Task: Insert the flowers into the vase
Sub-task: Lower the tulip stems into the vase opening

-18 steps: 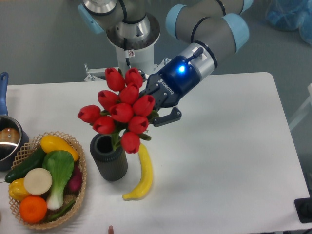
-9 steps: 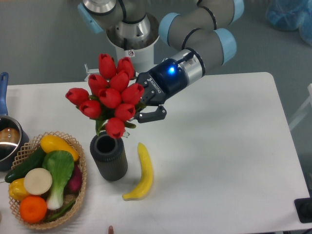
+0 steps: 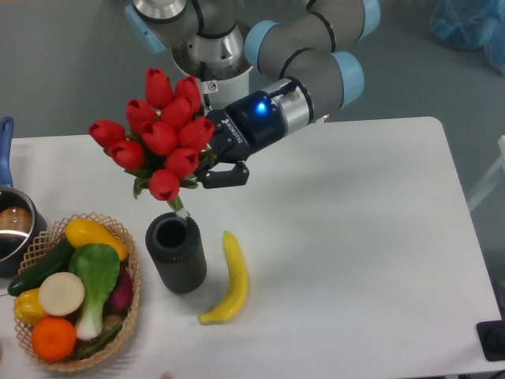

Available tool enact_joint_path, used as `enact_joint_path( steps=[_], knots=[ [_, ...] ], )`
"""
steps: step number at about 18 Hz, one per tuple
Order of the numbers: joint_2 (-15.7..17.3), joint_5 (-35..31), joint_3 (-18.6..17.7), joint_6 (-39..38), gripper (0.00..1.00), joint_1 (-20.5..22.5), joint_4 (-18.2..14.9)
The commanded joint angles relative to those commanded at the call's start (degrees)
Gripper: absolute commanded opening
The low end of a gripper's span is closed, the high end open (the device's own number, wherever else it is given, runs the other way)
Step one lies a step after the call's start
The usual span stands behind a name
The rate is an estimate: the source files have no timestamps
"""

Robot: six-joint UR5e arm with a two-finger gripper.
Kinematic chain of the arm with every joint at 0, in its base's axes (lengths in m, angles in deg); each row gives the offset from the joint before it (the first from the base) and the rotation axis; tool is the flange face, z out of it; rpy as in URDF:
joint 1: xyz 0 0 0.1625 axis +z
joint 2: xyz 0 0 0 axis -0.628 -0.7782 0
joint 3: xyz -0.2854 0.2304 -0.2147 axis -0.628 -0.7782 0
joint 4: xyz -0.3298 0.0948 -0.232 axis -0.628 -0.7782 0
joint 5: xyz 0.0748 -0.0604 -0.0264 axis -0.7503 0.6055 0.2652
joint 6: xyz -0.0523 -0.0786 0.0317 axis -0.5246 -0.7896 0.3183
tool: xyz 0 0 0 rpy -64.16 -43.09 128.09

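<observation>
The flowers (image 3: pixel 158 134) are a bunch of red tulip buds with green leaves, held in the air above the table's left half. My gripper (image 3: pixel 211 167) is shut on their stems from the right. The pale stem end (image 3: pixel 181 208) points down just above the far rim of the vase. The vase (image 3: pixel 175 253) is a dark grey cylinder standing upright on the table, its mouth open and unobstructed. The bunch hangs above and slightly behind the vase.
A yellow banana (image 3: pixel 230 278) lies just right of the vase. A woven basket (image 3: pixel 130 272) of vegetables and fruit stands left of it. A pot with a blue handle (image 3: pixel 9 221) is at the left edge. The robot base (image 3: pixel 211 63) is behind.
The gripper has carried the flowers back and to the left; the stems, which were at the vase's mouth a second ago, now hang just above its rim.
</observation>
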Motion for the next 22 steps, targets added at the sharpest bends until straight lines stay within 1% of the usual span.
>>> enact_joint_path(
  steps=[8,14,18,22],
  knots=[
    [-0.26,0.53,-0.18,0.44,0.41,-0.62,-0.09],
    [-1.84,0.44,0.61,0.53,0.41,-0.62,0.0],
    [-3.07,0.35,0.88,2.02,0.41,-0.62,0.35],
    [-3.69,0.18,1.58,2.03,0.41,-0.62,0.35]
  ],
)
